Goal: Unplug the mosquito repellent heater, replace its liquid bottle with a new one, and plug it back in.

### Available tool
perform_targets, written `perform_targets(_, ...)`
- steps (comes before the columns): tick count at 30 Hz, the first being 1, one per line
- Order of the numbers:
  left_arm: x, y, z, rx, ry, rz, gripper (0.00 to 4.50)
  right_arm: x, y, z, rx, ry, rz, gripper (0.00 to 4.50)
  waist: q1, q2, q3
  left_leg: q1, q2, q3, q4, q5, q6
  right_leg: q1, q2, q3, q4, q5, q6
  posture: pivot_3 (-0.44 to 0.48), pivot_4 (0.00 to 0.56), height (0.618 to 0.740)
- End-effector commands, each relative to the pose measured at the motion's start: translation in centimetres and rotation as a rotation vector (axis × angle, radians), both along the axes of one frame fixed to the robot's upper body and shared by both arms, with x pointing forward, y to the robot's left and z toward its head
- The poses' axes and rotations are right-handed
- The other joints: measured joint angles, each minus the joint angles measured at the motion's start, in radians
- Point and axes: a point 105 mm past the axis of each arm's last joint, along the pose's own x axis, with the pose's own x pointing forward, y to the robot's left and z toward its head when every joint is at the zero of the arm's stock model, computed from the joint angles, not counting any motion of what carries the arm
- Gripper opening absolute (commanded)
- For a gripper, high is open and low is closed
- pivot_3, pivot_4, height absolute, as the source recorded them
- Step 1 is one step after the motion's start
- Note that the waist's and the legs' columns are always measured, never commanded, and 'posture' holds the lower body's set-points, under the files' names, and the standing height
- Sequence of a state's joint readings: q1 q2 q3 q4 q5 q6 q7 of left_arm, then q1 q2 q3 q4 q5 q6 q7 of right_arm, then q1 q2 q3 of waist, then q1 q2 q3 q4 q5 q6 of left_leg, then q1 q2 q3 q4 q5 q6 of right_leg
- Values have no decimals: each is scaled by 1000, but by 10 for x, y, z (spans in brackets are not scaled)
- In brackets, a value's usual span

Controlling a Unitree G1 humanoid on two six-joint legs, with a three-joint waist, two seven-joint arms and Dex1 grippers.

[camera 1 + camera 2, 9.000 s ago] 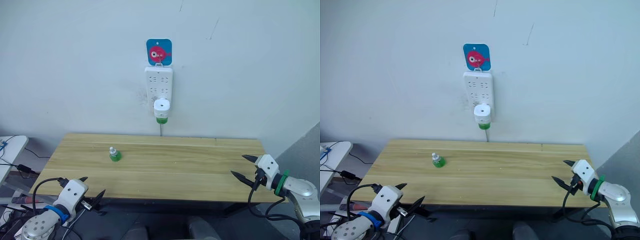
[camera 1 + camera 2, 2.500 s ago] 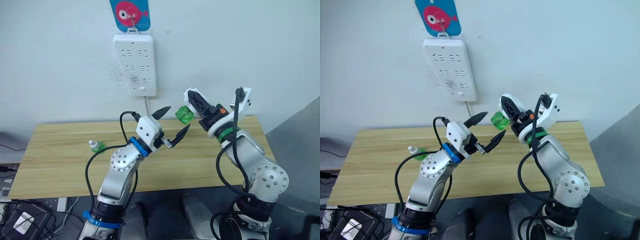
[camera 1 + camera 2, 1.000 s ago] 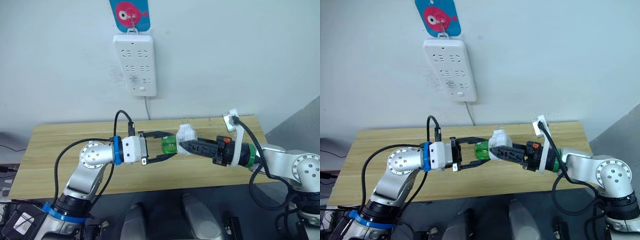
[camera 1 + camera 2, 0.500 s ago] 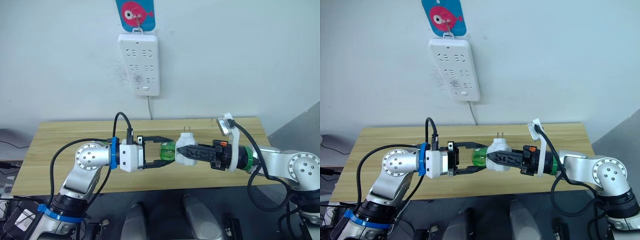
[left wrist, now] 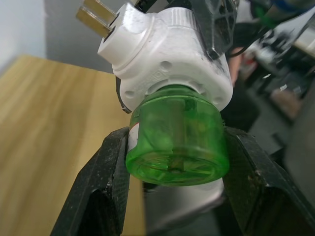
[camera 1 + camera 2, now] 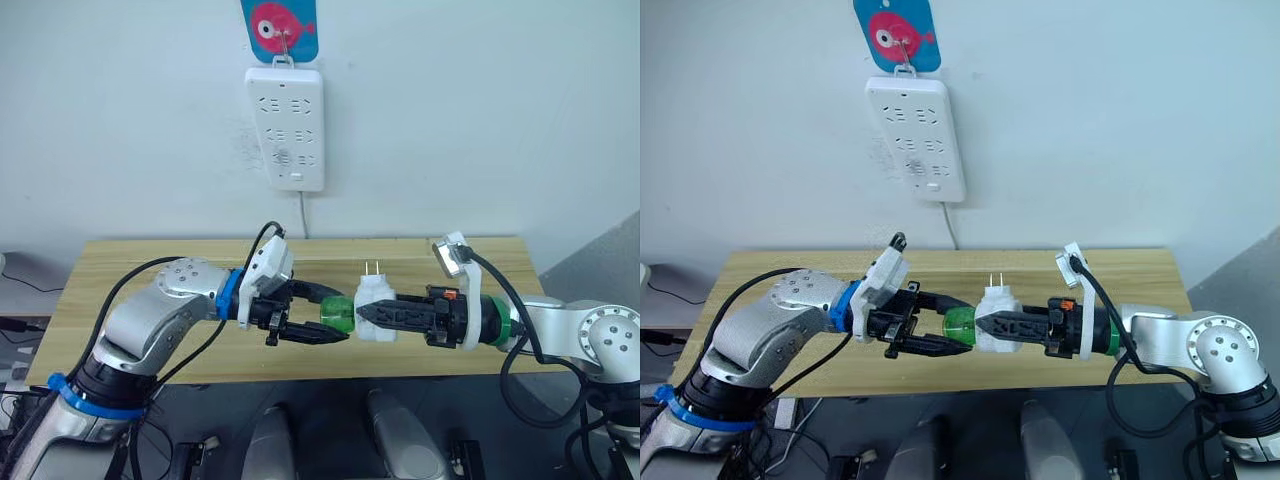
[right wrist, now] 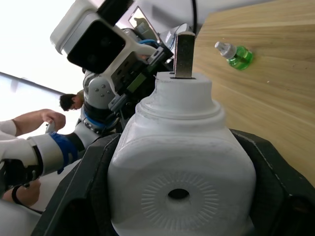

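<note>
Above the table's front edge my right gripper (image 6: 392,316) is shut on the mosquito repellent heater (image 6: 374,303), a small white unit with its two metal prongs (image 6: 371,269) pointing up. A green liquid bottle (image 6: 338,317) sticks out of the heater's base toward my left arm. My left gripper (image 6: 330,322) is shut on that bottle, and its black fingers (image 5: 107,183) press against both sides of it (image 5: 177,140). In the right wrist view the heater (image 7: 179,162) sits between my fingers (image 7: 275,182), and another small green bottle (image 7: 236,54) stands on the table beyond it.
A long white power strip (image 6: 285,125) hangs on the wall under a blue card with a pink fish (image 6: 283,18); its cord drops behind the wooden table (image 6: 440,255). In the right wrist view a person (image 7: 73,101) is in the background.
My left wrist has turned and its fingers have closed onto the green bottle. The heater has moved from the power strip to the right gripper. The camera has shifted a lot.
</note>
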State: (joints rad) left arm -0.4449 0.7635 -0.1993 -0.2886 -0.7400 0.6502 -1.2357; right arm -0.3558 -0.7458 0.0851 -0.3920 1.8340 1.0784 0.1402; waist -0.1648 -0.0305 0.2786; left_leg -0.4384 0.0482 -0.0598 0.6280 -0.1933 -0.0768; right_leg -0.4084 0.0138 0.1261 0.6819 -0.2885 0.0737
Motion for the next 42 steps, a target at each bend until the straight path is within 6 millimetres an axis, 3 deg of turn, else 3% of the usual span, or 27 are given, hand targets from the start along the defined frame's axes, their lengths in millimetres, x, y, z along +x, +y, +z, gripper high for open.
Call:
perform_targets(1,8,10,2,21,-56,66,2285,-23,9,12,58,-29,126,3052,1,0,0,0,0,0,0,0,0,0,0,0,0,0,0,-198,243,740)
perform_targets(5,14,12,-5,10,-148,113,2285,-20,8,12,63,-22,105,3052,4,0,0,0,0,0,0,0,0,0,0,0,0,1,-1,-195,244,740)
perform_targets(11,19,19,-18,51,-488,136,4133,-13,4,13,80,5,57,3051,8,0,0,1,0,1,0,0,0,0,0,2,0,1,-2,-203,246,740)
perform_targets(12,17,19,-17,36,-535,131,4138,-12,3,13,80,7,51,3051,8,0,0,1,0,1,0,0,0,0,0,1,0,1,-2,-204,245,740)
perform_targets(19,-5,7,-6,-149,-771,180,4138,-5,-2,12,74,13,7,3040,24,0,0,0,0,2,0,0,0,0,-1,2,-1,1,-2,-202,246,740)
perform_targets(24,-28,2,-10,-187,-802,163,4138,-3,-2,11,69,9,-1,3040,23,0,0,1,0,3,0,0,0,0,-1,3,0,1,-2,-204,245,740)
perform_targets(33,-21,-7,-5,-218,-814,218,4138,-3,-1,12,70,9,-8,3040,24,0,0,1,0,3,2,0,0,1,-1,3,-1,1,-1,-202,246,740)
perform_targets(36,-22,-8,-8,-211,-782,194,3568,-3,0,13,72,9,-5,3040,24,0,0,1,0,3,2,0,0,1,-1,3,0,1,-1,-203,246,740)
perform_targets(40,-21,-9,-8,-199,-753,176,2346,-4,1,14,74,5,1,3040,23,0,0,1,0,3,1,0,0,1,-1,2,0,1,-1,-201,245,740)
perform_targets(42,-21,-8,-6,-191,-724,149,2310,-4,1,14,72,3,5,3040,23,0,0,1,0,2,1,0,0,1,-1,2,0,1,-1,-202,247,740)
